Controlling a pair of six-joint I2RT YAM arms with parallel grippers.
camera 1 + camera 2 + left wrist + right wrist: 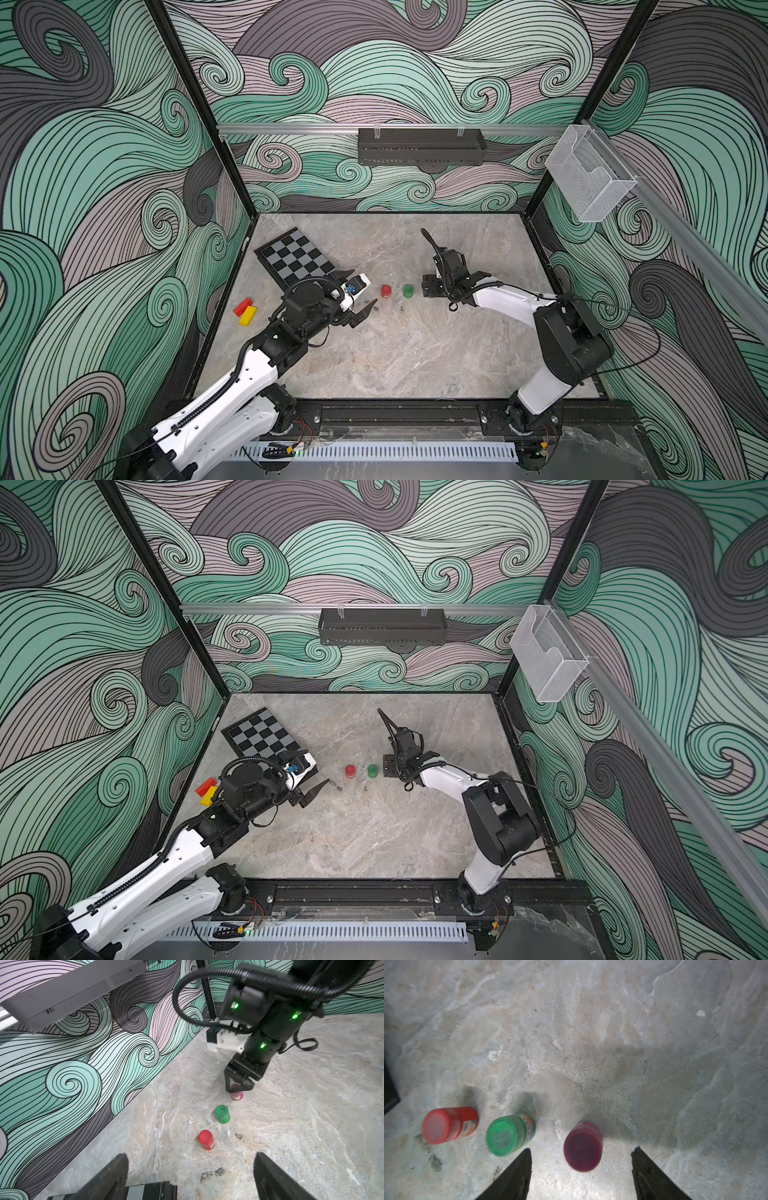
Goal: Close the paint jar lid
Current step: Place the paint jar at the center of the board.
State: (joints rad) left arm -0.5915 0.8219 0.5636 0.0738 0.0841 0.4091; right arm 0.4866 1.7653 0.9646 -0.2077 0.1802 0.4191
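Note:
Three small paint jars stand in a row on the marble table. The red jar (386, 291) (206, 1139) and the green jar (408, 291) (222, 1114) both carry lids. A magenta jar (582, 1147) (236, 1094) stands under my right gripper (582, 1149) (431, 286), which hides it in both top views. Its top looks covered by a magenta lid. The right gripper points down over it, open, with a finger on each side and a gap to the jar. My left gripper (190, 1155) (359, 291) is open and empty, short of the red jar.
A chessboard (297, 259) lies at the back left, with its corner under the left gripper. A red block (243, 306) and a yellow block (248, 316) lie by the left wall. Dark specks (212, 1174) mark the table near the left fingers.

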